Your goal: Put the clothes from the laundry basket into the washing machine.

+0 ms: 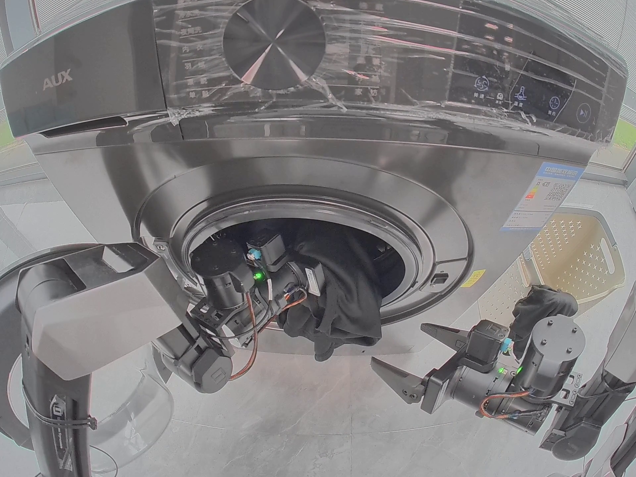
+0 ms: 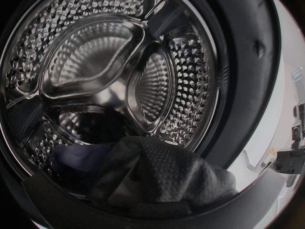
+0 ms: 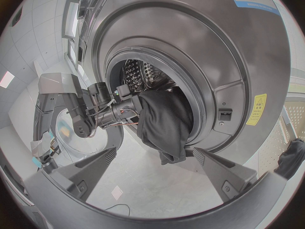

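Black garment (image 1: 344, 286) hangs half out of the washing machine (image 1: 424, 187) over the door lip, hiding the left end effector (image 1: 308, 279), which grips it; right end effector (image 1: 399, 345) wide open, empty, just below; best carry the cloth deeper into the drum before release, else it likely slides out

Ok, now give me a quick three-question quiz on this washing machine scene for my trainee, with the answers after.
1. True or false: the black garment lies wholly inside the drum.
2. The right gripper is: A) shut on cloth, B) open and empty, C) inside the drum.
3. Fill in: a second dark garment rests on the ___.
Key: 1 false, part of it hangs out over the front of the washing machine; 2 B; 3 laundry basket.
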Motion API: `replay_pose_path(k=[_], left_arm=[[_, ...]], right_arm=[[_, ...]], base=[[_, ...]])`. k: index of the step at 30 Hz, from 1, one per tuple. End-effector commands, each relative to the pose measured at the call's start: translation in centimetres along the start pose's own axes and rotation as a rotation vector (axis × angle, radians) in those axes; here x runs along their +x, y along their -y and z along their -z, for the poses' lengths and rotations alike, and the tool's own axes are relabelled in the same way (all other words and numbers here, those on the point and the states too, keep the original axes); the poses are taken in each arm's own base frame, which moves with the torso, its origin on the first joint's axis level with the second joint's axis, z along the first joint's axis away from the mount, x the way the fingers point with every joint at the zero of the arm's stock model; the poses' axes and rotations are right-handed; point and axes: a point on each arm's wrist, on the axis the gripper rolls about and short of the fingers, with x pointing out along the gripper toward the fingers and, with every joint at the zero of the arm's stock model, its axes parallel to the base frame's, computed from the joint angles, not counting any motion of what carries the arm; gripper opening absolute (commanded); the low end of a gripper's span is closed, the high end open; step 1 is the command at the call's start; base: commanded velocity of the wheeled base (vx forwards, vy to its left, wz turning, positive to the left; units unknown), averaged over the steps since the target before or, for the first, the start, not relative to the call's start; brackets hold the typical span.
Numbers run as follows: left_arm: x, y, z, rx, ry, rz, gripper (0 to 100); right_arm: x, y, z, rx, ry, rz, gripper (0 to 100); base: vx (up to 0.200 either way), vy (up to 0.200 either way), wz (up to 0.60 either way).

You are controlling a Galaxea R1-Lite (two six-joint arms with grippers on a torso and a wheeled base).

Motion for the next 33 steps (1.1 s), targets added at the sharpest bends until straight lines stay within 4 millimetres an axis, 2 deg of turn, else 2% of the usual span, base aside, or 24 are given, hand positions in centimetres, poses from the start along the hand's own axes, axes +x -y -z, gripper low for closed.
replay_pose_path(k=[1,5,6,15,16,22,26,33], left_arm=[[1.6,-1.9,1.1,0.001,-0.037,-0.045,0],[2.0,-2.5,1.0,0.001,-0.070,-0.059,0],[3.0,-3.0,0.8,0.001,-0.065,-0.068,0],[4.3,-3.5,2.1,0.005,-0.104,-0.076,0],[5.3,-3.9,1.7,0.008,-0.087,-0.083,0],[7.5,-5.0,0.8,0.005,-0.076,-0.156,0],[9.1,-6.2,0.2,0.012,-0.010,-0.198,0],[9.2,-6.8,-0.2,-0.006,-0.011,-0.228,0]], right_arm=[[0.1,-0.1,0.2,0.000,-0.006,-0.001,100],[0.1,-0.1,0.2,-0.002,-0.006,-0.001,100],[0.1,-0.1,0.2,-0.002,-0.006,-0.001,100],[0.0,-0.2,0.4,-0.005,-0.017,-0.009,100],[0.0,-0.3,0.6,-0.007,-0.027,-0.012,100],[0.1,-0.3,0.6,-0.007,-0.025,-0.012,100],[0.1,-0.3,0.6,-0.007,-0.025,-0.012,100],[0.1,-0.3,0.6,-0.008,-0.025,-0.011,100]], base=[[0.000,0.000,0.00],[0.000,0.000,0.00],[0.000,0.000,0.00],[0.000,0.000,0.00],[0.000,0.000,0.00],[0.000,0.000,0.00],[0.000,0.000,0.00],[0.000,0.000,0.00]])
